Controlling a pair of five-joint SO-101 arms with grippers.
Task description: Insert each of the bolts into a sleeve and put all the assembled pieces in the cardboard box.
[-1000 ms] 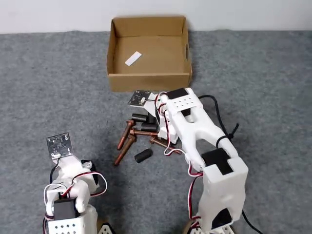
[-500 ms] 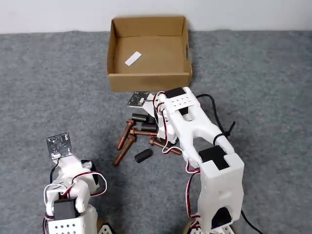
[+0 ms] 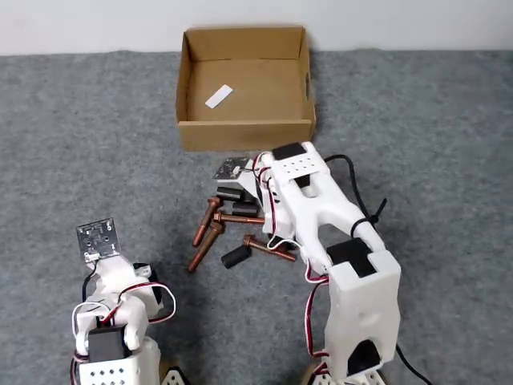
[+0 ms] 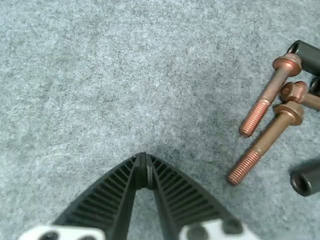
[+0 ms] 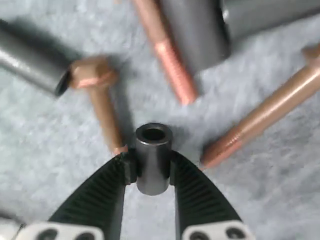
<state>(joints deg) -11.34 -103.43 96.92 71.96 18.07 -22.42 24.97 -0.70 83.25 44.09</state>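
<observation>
1. The grey felt-like surface (image 3: 417,160) has open room around both arms and ends at a pale wall (image 3: 401,24).
2. The cardboard box (image 3: 244,135) stands just beyond the right hand (image 5: 151,166), its top open.
3. Bolts (image 3: 207,220) and a loose sleeve (image 3: 236,257) crowd that hand.
4. The right hand grips a dark sleeve (image 5: 153,145), with a bolt tip just beside one finger.
5. The left hand (image 4: 146,167) is closed on nothing, with bolts nearby.
</observation>
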